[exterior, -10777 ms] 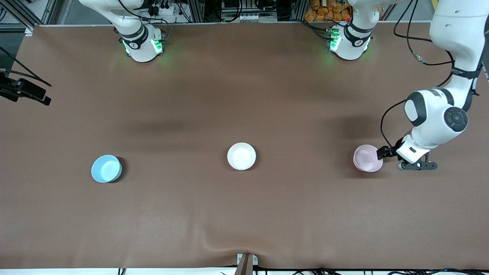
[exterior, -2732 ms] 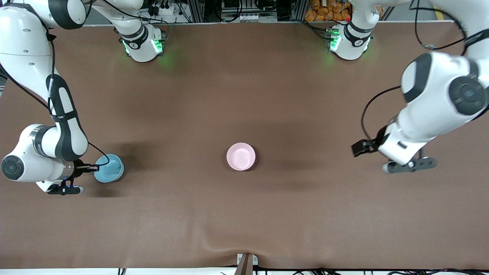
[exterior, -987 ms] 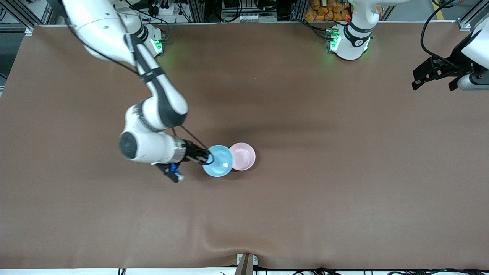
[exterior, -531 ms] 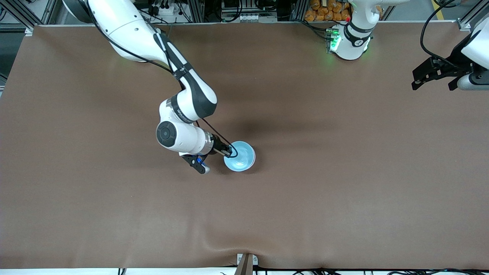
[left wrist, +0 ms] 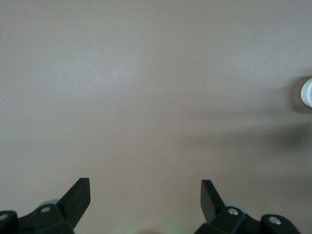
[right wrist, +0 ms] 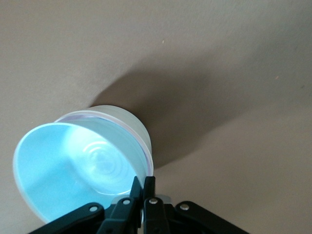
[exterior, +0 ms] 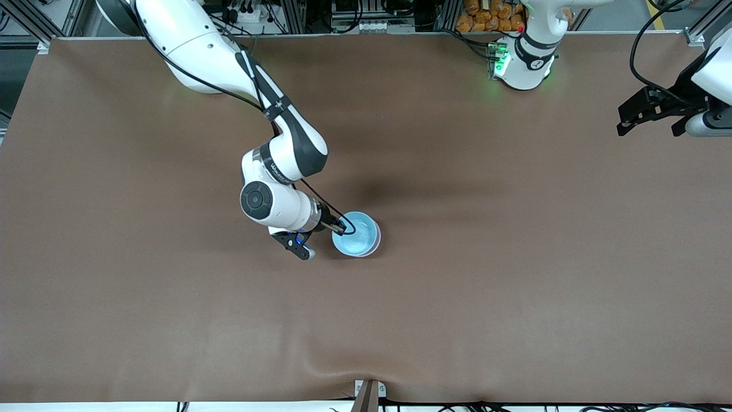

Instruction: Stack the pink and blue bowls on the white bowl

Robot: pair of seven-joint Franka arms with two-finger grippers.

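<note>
Front view: right end effector [exterior: 343, 227] clamped on the blue bowl [exterior: 357, 236], nested mid-desk [exterior: 514, 286] over a pale rim. Left wrist view: left end effector [left wrist: 145, 195] spread apart, empty. Right wrist view: lower bowls mostly hidden

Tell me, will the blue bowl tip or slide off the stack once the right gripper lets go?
Probably not: the blue bowl looks nested in the pink bowl under it. It seems rigid, held by one rim pinch in the right gripper. Smooth surfaces might shift slightly.
</note>
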